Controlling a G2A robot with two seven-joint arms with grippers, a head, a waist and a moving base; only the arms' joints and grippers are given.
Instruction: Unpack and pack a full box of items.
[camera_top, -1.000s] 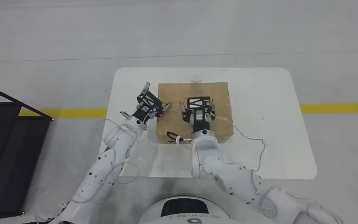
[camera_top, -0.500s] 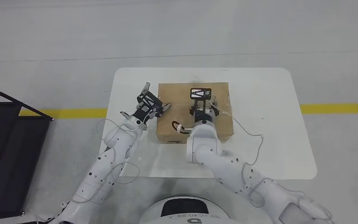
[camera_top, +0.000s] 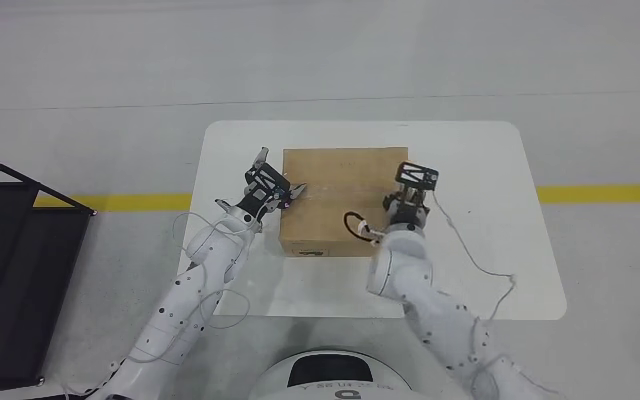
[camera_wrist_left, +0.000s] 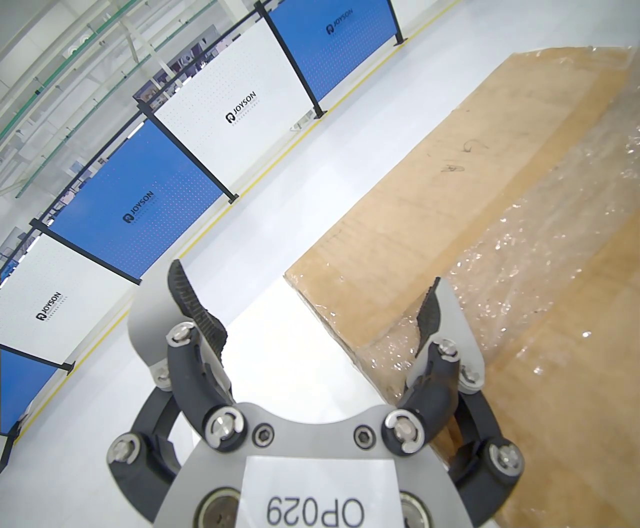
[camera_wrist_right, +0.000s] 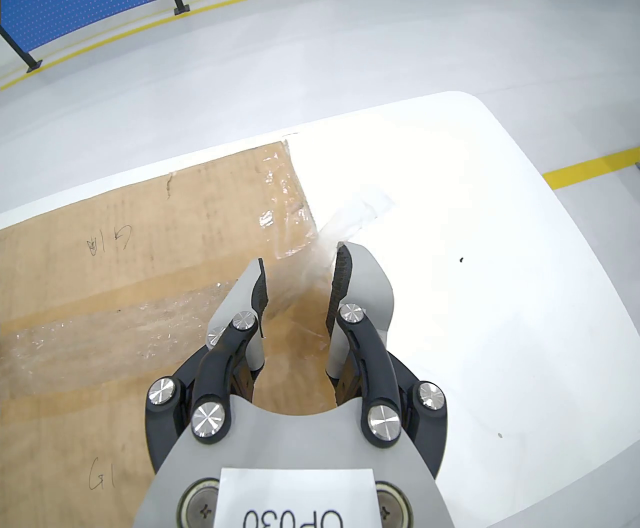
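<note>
The box (camera_top: 340, 215) is a single brown cardboard carton, closed, with its top flaps sealed by one strip of clear, wrinkled tape (camera_wrist_right: 100, 330) along the centre seam. It sits flat near the middle of the white table (camera_top: 480, 250), towards the far edge. Its long axis runs from my left to my right, and the taped seam follows that axis. My left gripper (camera_wrist_left: 306, 274) is spread wide at the box's left end, with one finger over the top edge at the seam and the other off the box. My right gripper (camera_wrist_right: 301, 255) is at the right end of the seam, fingers a narrow gap apart. A loose tape end lies at that gap; I cannot tell whether it is pinched.
</note>
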